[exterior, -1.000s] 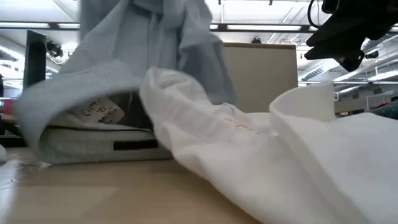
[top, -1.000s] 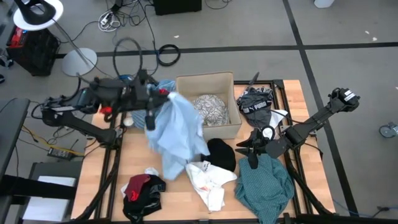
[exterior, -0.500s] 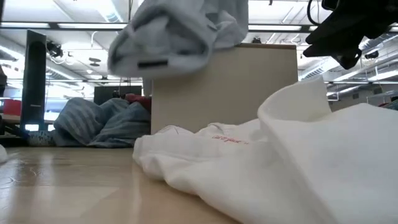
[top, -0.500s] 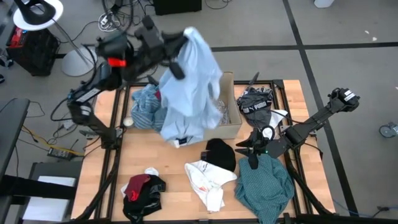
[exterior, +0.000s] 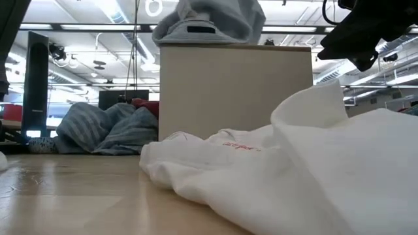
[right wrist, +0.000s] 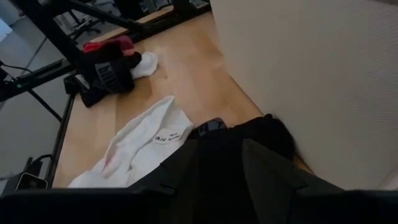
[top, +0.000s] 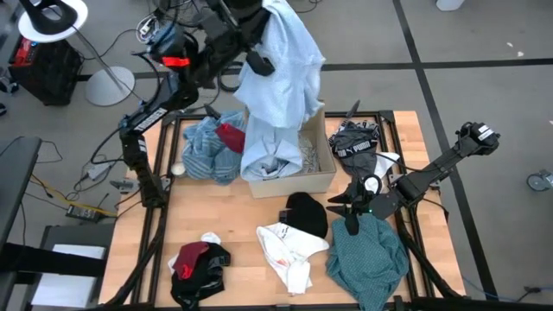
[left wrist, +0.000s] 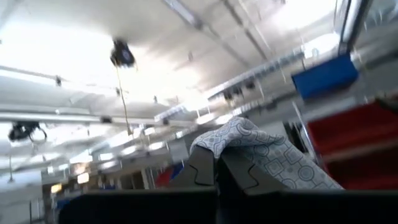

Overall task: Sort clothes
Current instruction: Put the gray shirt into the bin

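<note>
pale blue cloth dominated your view: the light blue shirt hung long and upright from the left claw, which was pinched shut on its top, high above the back of the bench. its lower end drooped into the cardboard box, straight below, over the patterned garment. you had room to drop it there; the box walls were the only edges close by. the right claw hovered part-open, holding nothing, between the teal garment and the black garment, nearer both than the left arm. the white garment lay beside them.
</note>
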You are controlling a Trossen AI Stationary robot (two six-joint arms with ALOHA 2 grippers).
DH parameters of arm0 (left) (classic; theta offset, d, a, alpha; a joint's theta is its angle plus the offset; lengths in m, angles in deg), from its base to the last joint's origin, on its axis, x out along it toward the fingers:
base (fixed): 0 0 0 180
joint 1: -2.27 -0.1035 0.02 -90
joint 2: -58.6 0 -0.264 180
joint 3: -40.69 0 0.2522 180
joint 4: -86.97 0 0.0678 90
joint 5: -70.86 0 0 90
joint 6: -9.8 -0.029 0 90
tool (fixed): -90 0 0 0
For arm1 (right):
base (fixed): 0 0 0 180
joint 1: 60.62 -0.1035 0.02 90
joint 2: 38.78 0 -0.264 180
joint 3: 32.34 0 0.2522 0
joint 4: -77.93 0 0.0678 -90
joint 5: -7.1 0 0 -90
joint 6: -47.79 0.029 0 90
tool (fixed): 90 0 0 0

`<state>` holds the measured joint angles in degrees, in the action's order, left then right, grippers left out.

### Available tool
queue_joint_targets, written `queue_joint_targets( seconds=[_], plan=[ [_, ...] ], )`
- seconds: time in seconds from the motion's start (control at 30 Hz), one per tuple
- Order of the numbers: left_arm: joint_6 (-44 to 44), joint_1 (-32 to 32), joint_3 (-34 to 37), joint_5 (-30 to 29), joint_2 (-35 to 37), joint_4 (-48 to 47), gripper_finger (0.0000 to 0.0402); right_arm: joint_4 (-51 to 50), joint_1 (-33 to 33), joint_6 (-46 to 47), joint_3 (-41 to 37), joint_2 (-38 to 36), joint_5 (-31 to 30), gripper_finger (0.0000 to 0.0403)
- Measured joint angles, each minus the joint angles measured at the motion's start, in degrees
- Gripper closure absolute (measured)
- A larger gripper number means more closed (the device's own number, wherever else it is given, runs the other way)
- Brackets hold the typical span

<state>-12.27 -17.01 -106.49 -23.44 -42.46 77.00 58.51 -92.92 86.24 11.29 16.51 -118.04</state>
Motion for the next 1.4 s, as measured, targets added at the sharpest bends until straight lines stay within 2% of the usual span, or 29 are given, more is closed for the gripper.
queue_joint_targets(
  seconds=[0.13,0.4,0.5,0.6,0.77,0.9,1.07,1.23,1.4],
  plan=[
    [0.1,-0.3,0.0,0.4,-0.5,-9.4,0.0401,0.0,0.0,-0.9,0.0,0.0,-0.7,0.0276],
    [3.1,-0.2,0.1,-0.9,-0.3,-43.8,0.0401,-0.1,0.0,-1.0,0.0,0.0,-0.8,0.0276],
    [6.1,-0.2,2.2,-1.0,-0.3,-52.5,0.0401,-0.2,0.0,-1.0,0.0,0.0,-0.9,0.0277],
    [9.1,-0.2,7.7,-1.8,-0.4,-57.5,0.0401,-0.2,0.0,-0.9,0.0,0.0,-0.9,0.0277],
    [13.3,-0.2,20.5,-1.7,-0.6,-55.4,0.0401,-0.2,0.0,-0.6,0.0,0.0,-0.9,0.0277],
    [15.0,-0.2,32.5,0.2,-0.6,-44.5,0.0399,-0.1,0.0,-0.6,0.0,0.0,-0.9,0.0277],
    [22.9,-0.3,44.5,1.1,-0.6,-31.9,0.0371,0.0,0.0,-0.5,0.0,0.0,-0.9,0.0279],
    [25.1,-0.9,49.4,2.1,-0.6,-32.2,0.0311,0.0,0.0,-0.5,0.0,0.0,-0.9,0.0279],
    [23.8,-1.3,48.8,2.3,-0.6,-34.8,0.0255,0.0,0.0,-0.5,0.0,0.0,-0.9,0.0280]
  ],
)
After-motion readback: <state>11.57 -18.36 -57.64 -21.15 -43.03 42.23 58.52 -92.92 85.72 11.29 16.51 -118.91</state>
